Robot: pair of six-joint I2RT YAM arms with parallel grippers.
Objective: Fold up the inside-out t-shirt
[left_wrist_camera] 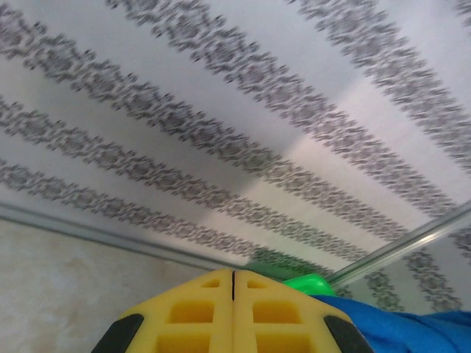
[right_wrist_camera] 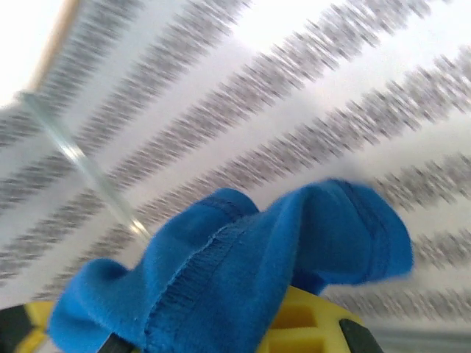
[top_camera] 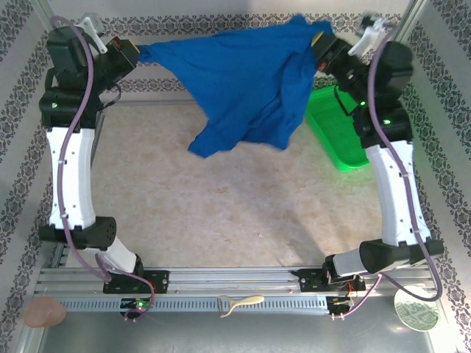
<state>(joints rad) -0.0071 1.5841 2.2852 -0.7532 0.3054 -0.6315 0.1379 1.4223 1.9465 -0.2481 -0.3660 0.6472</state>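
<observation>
Fold not begun yet, by the look of it. The t-shirt (top_camera: pixel 243 81) is off the table (top_camera: pixel 221 213), strung up in the air btwn the two claws at the far side, w/ most of the cloth sagging below in a bunched drape.

At the left claw (top_camera: pixel 135 53) the yellow fingers (left_wrist_camera: pixel 213 294) are pressed together. In the top view the cloth pulls to a taut point right at it, so I judge it pinches an edge. The right claw (top_camera: pixel 321 43) is clamped on a wad of the cloth, which spills over its fingers in the wrist view.

Left to do is nearly everything: lay it down, spread it flat, make the folds.

The shirt is bright blue, soft, limp and creased. A raised stitched seam (right_wrist_camera: pixel 199 265) shows along a hem, which fits inside-out. No print to be seen. Its right side hangs by the green basket (top_camera: pixel 335 140) — touching or not, can't tell.
</observation>
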